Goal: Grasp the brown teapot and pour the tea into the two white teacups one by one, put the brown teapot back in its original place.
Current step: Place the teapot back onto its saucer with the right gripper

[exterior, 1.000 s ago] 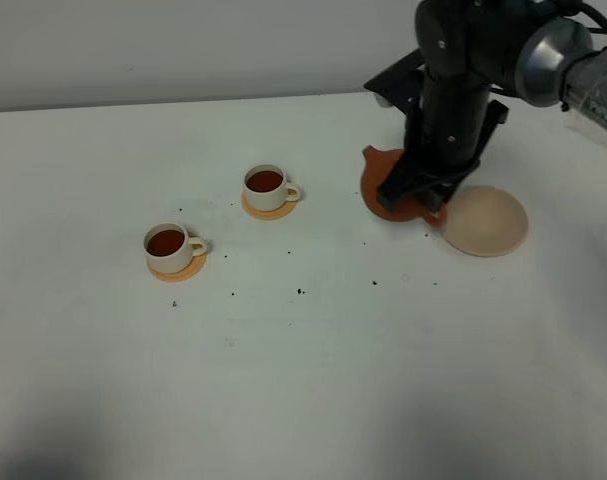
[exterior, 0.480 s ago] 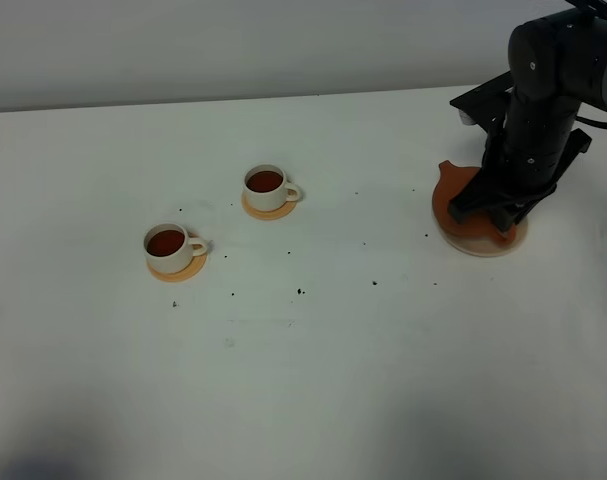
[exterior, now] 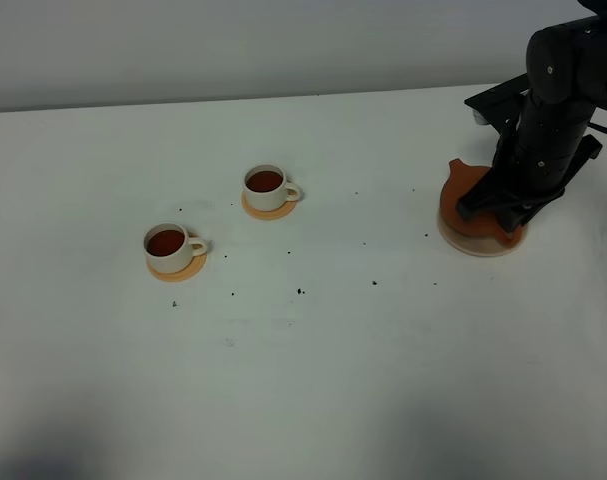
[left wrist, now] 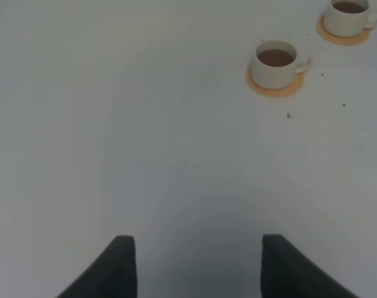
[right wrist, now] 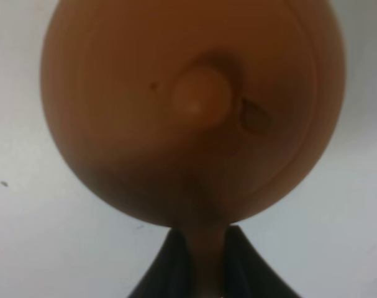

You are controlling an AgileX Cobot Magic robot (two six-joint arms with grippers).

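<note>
The brown teapot (exterior: 463, 193) is over the pale beige disc (exterior: 480, 246) at the right of the table; whether it rests on the disc I cannot tell. My right gripper (exterior: 495, 212) is shut on its straight side handle. In the right wrist view the teapot (right wrist: 194, 112) fills the frame, with its handle pinched between the fingers (right wrist: 176, 261). The two white teacups (exterior: 266, 185) (exterior: 169, 243) hold dark tea and stand on orange coasters, left of centre. My left gripper (left wrist: 197, 267) is open and empty above bare table; both cups (left wrist: 276, 61) (left wrist: 348, 15) lie beyond it.
Small dark specks (exterior: 300, 291) are scattered over the white table (exterior: 313, 380) between the cups and the teapot. The table's far edge meets a grey wall (exterior: 233, 50). The right arm (exterior: 558, 90) rises over the table's far right corner.
My right gripper has carried the teapot rightward from beside the beige disc to over it. The cups and the left gripper have not moved.
</note>
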